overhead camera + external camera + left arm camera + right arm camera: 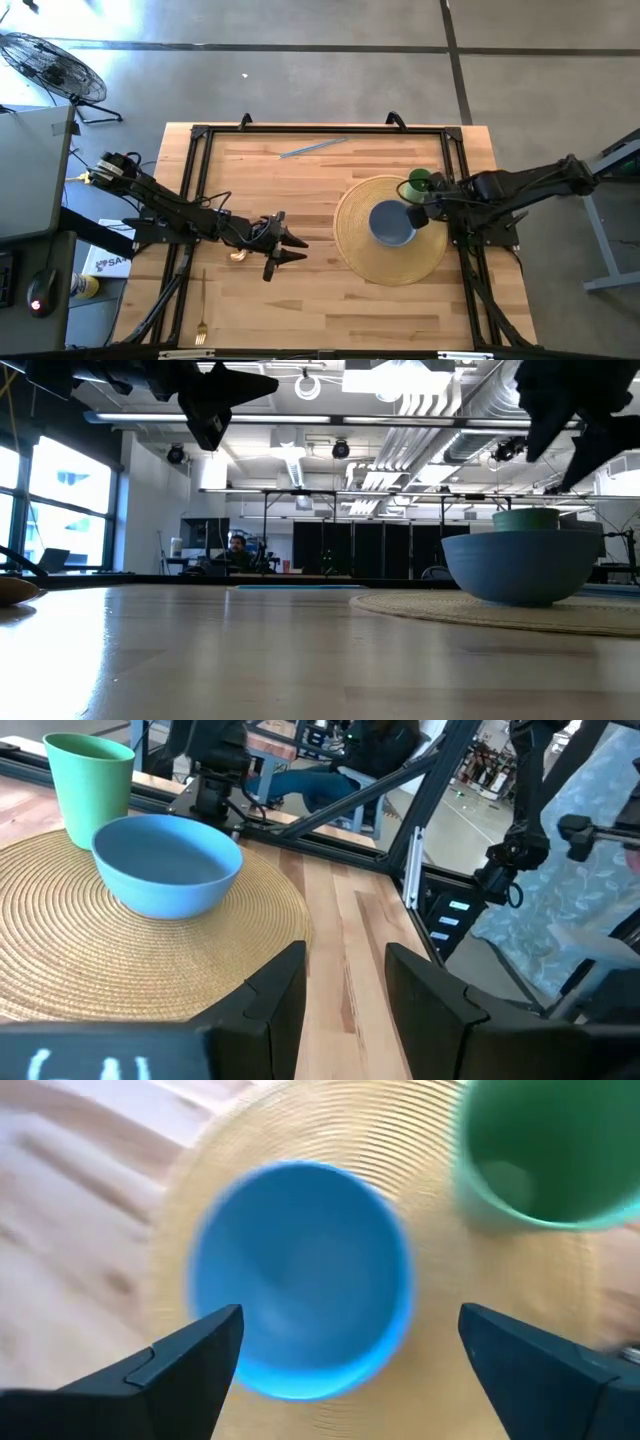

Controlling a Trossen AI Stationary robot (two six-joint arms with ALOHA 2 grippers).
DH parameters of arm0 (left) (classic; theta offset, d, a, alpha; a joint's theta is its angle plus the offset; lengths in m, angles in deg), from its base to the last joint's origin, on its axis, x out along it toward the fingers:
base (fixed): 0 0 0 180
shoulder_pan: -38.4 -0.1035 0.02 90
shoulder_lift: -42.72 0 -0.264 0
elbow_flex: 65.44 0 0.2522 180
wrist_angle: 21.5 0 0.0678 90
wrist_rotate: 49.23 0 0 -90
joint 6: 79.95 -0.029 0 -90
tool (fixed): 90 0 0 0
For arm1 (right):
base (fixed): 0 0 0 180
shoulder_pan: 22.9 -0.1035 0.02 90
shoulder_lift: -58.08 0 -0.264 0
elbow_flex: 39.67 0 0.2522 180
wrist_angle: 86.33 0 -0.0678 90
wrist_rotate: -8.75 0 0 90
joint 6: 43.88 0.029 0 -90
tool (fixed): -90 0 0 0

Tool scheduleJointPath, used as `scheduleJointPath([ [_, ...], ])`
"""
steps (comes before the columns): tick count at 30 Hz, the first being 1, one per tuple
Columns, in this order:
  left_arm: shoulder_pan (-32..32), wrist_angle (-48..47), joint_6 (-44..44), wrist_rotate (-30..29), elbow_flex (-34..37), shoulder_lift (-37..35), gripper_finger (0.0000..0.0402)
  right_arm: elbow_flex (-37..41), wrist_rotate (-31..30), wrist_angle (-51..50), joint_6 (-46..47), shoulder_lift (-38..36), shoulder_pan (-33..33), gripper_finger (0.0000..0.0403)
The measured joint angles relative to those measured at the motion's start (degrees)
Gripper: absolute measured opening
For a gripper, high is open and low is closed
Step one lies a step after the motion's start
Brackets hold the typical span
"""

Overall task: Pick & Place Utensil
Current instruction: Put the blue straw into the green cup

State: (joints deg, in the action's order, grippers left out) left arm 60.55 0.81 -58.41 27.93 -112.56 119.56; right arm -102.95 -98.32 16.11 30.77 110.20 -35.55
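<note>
Right gripper [420, 205] hangs over the round woven placemat [352, 245] at the right side of the table, above the right rim of the blue bowl [390, 224], with the green cup [419, 182] just beyond it. Its two fingers [180, 1365] stand wide apart and hold nothing; in the right wrist view they frame the bowl [300, 1280] from above, and the bowl looks empty. The cup [545, 1150] stands on the mat beside the bowl, the two close together.

Left gripper [292, 249] floats above bare wood left of centre, pointing toward the mat, its fingers [275, 990] parted and empty. In the left wrist view the bowl [168, 865] and cup [88, 785] stand upright on the mat [120, 960] ahead of it.

A gold fork [201, 312] lies on the wooden table [300, 310] at the near-left corner, well apart from both grippers, lengthwise from far to near with its tines at the near edge. A small tan object [237, 256] sits on the wood just beside the left arm; what it is I cannot tell. A thin bluish stick-like utensil [312, 148] lies slanted near the far edge, about mid-table. Off the table to the far left stands a floor fan [52, 66]. The low view shows the bowl [520, 565] resting on the mat, with a person [237, 550] seated far back in the room.
</note>
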Motion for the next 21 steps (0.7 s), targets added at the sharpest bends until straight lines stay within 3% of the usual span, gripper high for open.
scheduleJointPath([
  [9,0.0,0.0,0.0,0.0,0.0,0.0,0.0136,-2.0,-4.5,12.4,-2.4,0.0,-5.8,0.0364],
  [17,0.0,0.2,0.0,-0.3,0.0,0.0,0.0136,-2.0,-3.6,40.7,-16.5,1.6,-8.2,0.0364],
  [21,0.0,0.2,1.3,-0.2,0.0,0.0,0.0136,-2.0,-3.3,50.2,-24.0,3.1,-7.9,0.0364],
])
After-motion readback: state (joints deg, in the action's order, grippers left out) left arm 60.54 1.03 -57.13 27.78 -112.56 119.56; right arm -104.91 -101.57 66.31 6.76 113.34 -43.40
